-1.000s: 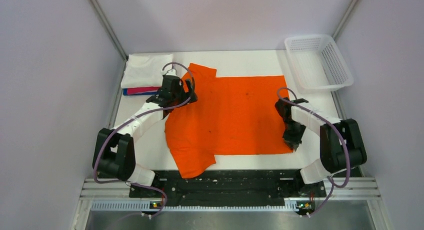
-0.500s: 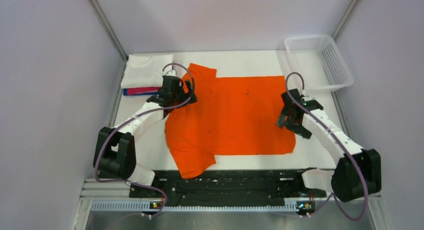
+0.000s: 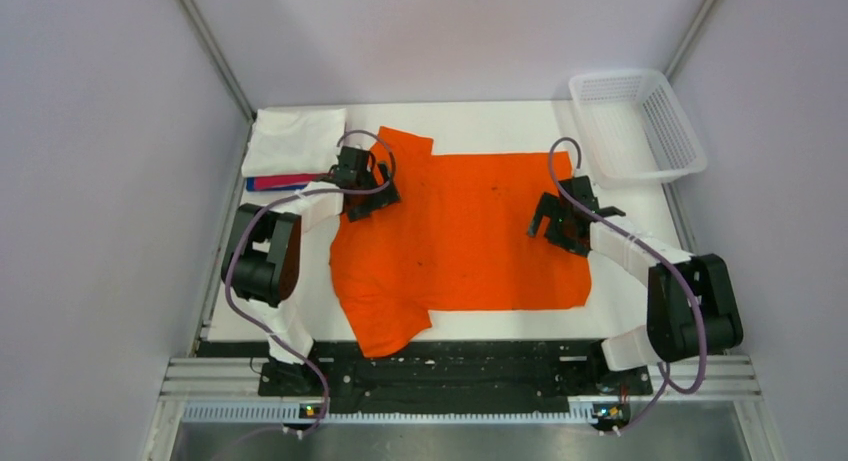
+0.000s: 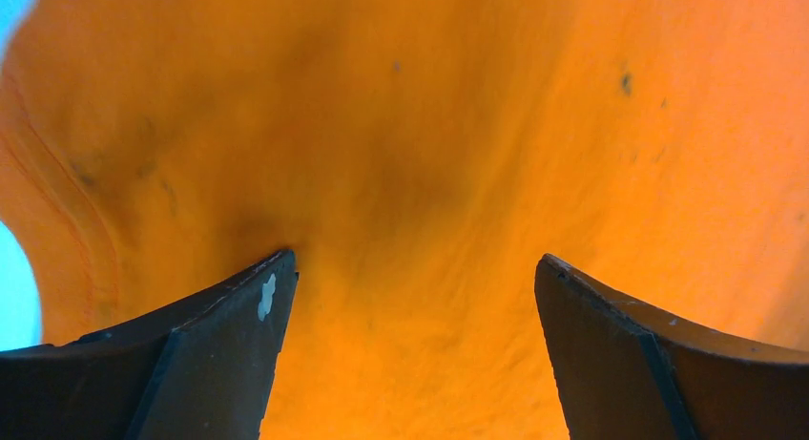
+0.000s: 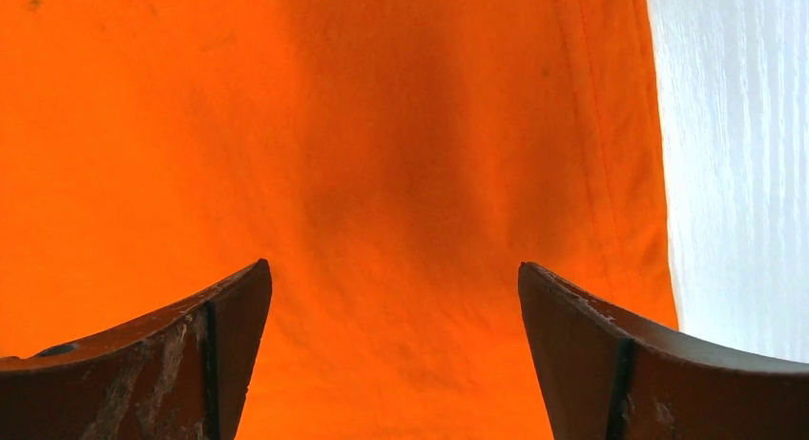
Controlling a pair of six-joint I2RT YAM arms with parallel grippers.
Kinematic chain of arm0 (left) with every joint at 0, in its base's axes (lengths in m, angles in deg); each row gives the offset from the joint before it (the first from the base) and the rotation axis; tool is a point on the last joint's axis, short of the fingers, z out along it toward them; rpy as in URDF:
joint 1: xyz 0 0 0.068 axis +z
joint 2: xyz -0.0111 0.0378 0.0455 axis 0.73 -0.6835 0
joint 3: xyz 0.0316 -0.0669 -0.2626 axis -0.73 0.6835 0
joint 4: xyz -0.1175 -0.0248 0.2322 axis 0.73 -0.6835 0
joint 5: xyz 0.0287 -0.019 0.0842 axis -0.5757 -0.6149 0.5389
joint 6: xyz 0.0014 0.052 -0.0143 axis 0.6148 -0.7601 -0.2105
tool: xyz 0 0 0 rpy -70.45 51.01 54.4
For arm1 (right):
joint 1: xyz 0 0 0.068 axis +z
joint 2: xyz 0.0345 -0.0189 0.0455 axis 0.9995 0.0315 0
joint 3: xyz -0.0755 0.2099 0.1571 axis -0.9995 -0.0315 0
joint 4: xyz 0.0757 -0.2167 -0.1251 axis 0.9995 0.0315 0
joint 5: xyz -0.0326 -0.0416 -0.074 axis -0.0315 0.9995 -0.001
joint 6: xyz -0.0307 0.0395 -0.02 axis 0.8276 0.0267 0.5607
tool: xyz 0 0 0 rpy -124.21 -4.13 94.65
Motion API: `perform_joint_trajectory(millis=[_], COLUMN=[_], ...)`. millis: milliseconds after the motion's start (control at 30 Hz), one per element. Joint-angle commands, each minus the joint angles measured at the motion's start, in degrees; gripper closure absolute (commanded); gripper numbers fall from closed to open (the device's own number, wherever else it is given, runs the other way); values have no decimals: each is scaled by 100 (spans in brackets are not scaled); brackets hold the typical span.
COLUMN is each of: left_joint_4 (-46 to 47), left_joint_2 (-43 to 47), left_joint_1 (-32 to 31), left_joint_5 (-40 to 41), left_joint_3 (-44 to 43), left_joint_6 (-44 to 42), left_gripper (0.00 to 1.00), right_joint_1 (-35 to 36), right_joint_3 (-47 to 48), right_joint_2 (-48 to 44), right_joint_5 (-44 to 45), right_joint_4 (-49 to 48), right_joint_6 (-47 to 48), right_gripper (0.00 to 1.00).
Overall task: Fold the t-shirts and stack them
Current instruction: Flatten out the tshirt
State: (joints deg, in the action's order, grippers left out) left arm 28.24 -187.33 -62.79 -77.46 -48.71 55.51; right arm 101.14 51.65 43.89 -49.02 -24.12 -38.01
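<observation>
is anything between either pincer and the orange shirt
Nothing visible. The left pincer and right pincer both hang open directly over the orange t-shirt, and each wrist view shows only bare cloth below it.

Upper left, the pink-red t-shirt (image 3: 285, 182) shows only a thin edge under the white t-shirt (image 3: 295, 139) — wrist-view fingers (image 4: 210, 364) run off the bottom edge.
</observation>
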Motion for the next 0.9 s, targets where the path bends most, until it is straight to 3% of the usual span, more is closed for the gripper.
perform_joint_trajectory(millis=[0,533,700,867], left_joint_4=[120,-868,-901,-818], left_joint_2=[-349,-2162,-1991,-1051], left_joint_1=[181,569,588,558], left_joint_5=[-104,72,-159,-579], left_joint_3=[-303,-2636,-2912,-2482], left_joint_6=[14,-280,-404,-392], left_gripper=[1,1,1,1], right_joint_1=[-128,-486,-482,-483], right_joint_3=[143,794,1140,1213], right_joint_2=[390,1792,1593,674], right_joint_5=[-26,-260,-234,-171], right_joint_4=[-732,-1440,-1261,-831], right_joint_6=[113,275,427,632], right_gripper=[1,1,1,1])
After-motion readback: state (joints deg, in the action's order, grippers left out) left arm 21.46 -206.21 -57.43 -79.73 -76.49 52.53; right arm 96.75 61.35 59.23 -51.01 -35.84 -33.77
